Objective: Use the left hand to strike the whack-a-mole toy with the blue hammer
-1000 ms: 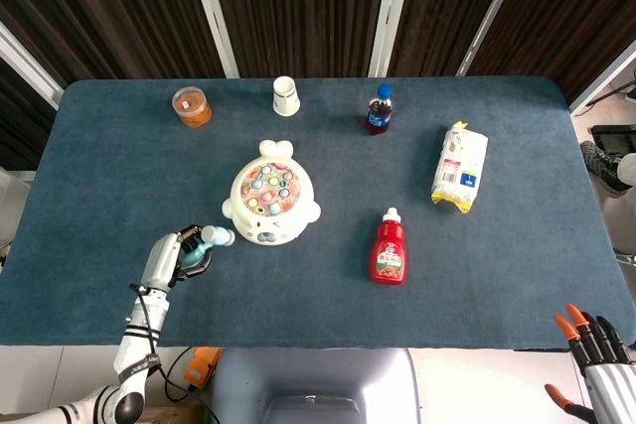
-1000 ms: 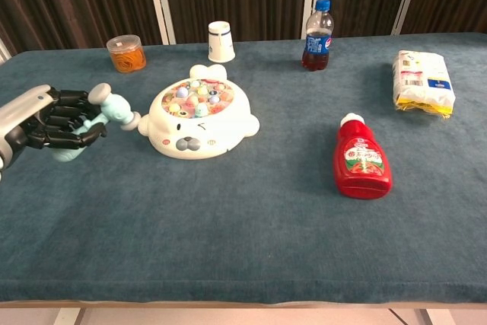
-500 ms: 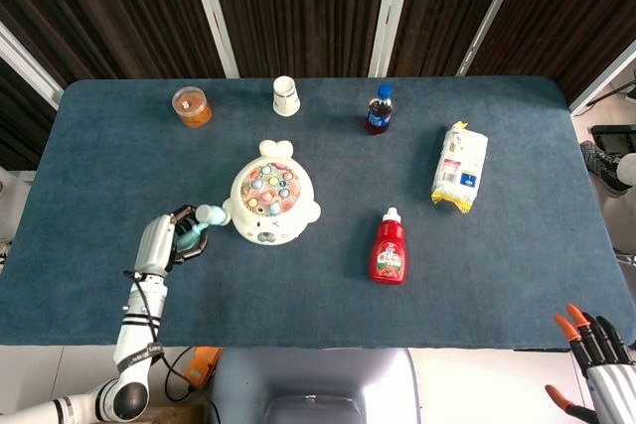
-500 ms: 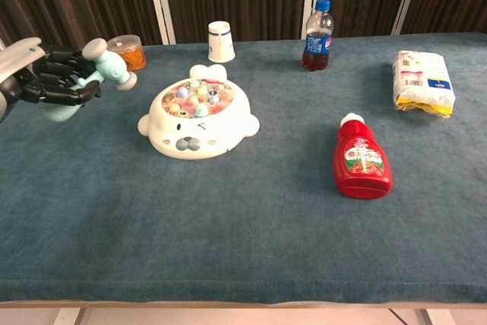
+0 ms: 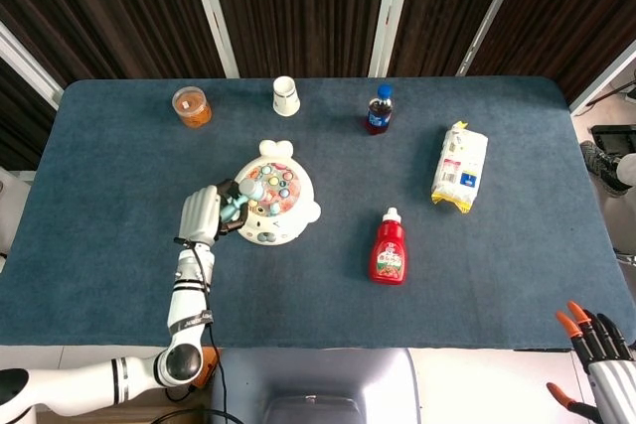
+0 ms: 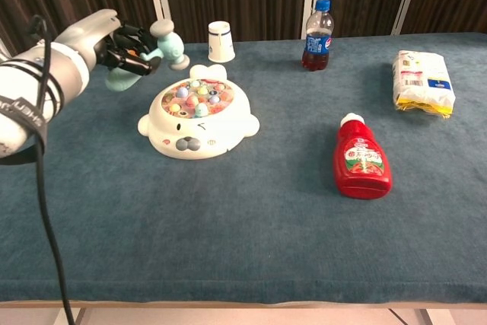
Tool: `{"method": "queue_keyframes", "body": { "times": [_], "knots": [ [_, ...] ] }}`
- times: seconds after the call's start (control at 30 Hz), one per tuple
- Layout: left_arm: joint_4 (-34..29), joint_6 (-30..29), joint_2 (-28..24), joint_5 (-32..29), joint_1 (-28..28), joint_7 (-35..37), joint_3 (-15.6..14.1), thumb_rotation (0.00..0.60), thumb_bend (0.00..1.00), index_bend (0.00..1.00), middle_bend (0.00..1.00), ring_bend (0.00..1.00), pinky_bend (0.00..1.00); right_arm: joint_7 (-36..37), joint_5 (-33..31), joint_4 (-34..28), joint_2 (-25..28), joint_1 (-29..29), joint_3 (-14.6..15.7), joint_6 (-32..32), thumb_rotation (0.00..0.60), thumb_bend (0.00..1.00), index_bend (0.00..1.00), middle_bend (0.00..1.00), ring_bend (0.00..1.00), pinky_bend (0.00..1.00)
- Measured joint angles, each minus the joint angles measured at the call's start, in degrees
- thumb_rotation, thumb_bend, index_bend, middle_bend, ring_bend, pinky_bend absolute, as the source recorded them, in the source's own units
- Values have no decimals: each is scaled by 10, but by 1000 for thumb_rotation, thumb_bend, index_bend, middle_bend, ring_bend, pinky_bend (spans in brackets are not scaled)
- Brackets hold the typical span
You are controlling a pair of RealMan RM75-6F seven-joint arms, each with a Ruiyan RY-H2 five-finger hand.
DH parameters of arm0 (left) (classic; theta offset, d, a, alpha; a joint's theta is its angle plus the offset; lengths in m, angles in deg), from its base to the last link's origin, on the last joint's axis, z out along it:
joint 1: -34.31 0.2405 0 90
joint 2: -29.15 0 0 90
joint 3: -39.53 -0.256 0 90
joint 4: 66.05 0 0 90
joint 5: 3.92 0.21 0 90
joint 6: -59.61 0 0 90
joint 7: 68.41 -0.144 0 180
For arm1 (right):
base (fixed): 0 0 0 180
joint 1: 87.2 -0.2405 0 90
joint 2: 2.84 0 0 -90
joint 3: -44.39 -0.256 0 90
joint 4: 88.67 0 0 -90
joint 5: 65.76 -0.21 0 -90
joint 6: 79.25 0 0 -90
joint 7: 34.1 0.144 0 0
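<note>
The whack-a-mole toy (image 5: pixel 270 204) (image 6: pixel 199 119) is a white seal-shaped base with several coloured pegs on top, left of the table's middle. My left hand (image 5: pixel 206 213) (image 6: pixel 122 45) grips the handle of the light blue hammer (image 5: pixel 244 193) (image 6: pixel 161 46). In the chest view the hammer head hangs in the air above the toy's far left rim, apart from the pegs. In the head view it overlaps the toy's left side. My right hand (image 5: pixel 599 359) shows only at the bottom right corner, off the table, fingers spread.
A red ketchup bottle (image 5: pixel 388 247) (image 6: pixel 361 160) lies right of the toy. Along the far edge stand an orange jar (image 5: pixel 191 106), a white cup (image 5: pixel 285 95) (image 6: pixel 221 41) and a dark soda bottle (image 5: pixel 378 110) (image 6: pixel 317 34). A white packet (image 5: pixel 460 166) (image 6: pixel 422 81) lies at the right.
My left hand has carried the hammer higher and rightward, from beside the toy's left edge to above its left rim. The right hand has not moved.
</note>
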Motion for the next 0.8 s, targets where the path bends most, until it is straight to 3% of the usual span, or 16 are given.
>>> {"method": "queue_keyframes", "body": {
  "times": [0.2,0.8],
  "knots": [
    [53,3,26,-36,-39,-22,17,600,809,676,1000,893,1000,6,-5,0,2,-2,-1,4,600,174,0,26,0,0],
    [192,28,86,-74,-94,-37,8,600,805,676,1000,891,1000,9,-19,0,4,-2,-5,9,600,174,0,26,0,0]
  ]
}}
